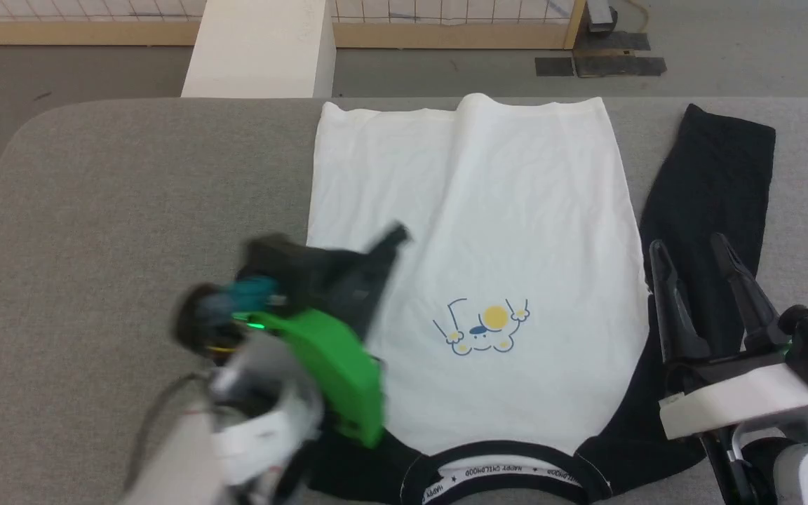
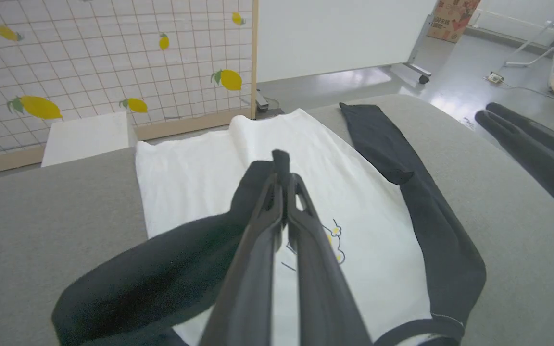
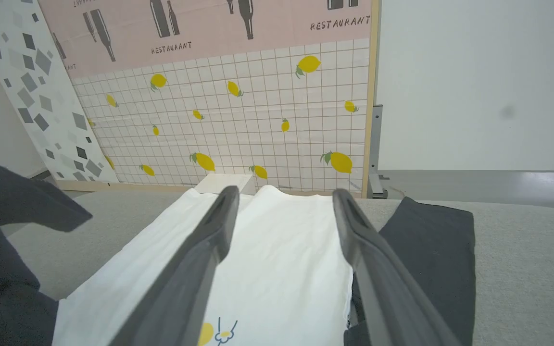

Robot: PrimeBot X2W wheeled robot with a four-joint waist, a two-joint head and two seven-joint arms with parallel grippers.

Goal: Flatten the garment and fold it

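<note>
Long-sleeve shirt w/ white body and black raglan sleeves (image 1: 488,210) is lying face up on the grey felt-ish table top (image 1: 130,196). The collar w/ the white lettered band (image 1: 502,471) is nearest the robot, hem at the far edge. Body looks mostly flat, just one soft ridge running down from the hem, so imo flattening is about done and this is the fold stage.

Left gripper (image 2: 284,190) is pinched tight on the cuff end of the left black sleeve (image 2: 171,259), w/ a bit of cuff poking past the tips. It holds the sleeve up over the white chest, prob to lay it across the body as fold no. 1. Right gripper (image 1: 688,245) has its fingers spread apart w/ nothing in them. It hovers over the right black sleeve (image 1: 716,168), which lies straight alongside the body. Looks parked for its turn.

Around: white block (image 1: 260,49) just past the far edge, lemon-print grid panel (image 2: 89,57) behind that. Main snag imo is the sleeve landing crooked over the small yellow/blue cartoon print (image 1: 485,330) or bunching at the shoulder.
</note>
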